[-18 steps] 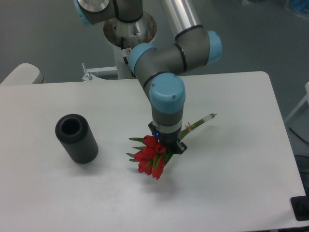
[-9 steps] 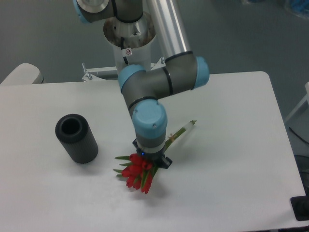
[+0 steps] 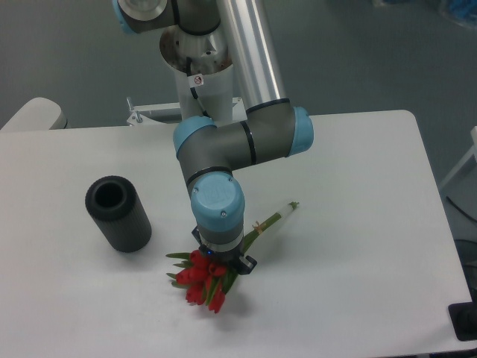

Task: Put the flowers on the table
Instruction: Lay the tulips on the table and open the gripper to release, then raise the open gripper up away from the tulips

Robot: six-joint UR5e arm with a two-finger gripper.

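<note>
Fixed overhead view. My arm [image 3: 238,142] descends from the upper centre of the frame and folds down to the wrist at lower centre, its grey links joined by light-blue caps. My gripper [image 3: 223,262] points downward just below the wrist and is clamped on the flowers [image 3: 203,279], gripping the bunch where the blooms meet the stems; the fingers themselves are largely hidden under the wrist. The red tulip heads and green leaves fan out toward the lower left of the gripper, while the thin green stems run up and to the right, ending near the frame's centre. The bunch lies low over the table [image 3: 358,246], though contact with the white surface cannot be judged. A black cylinder [image 3: 118,213] with an open top stands on the table at left, well apart from the flowers.
</note>
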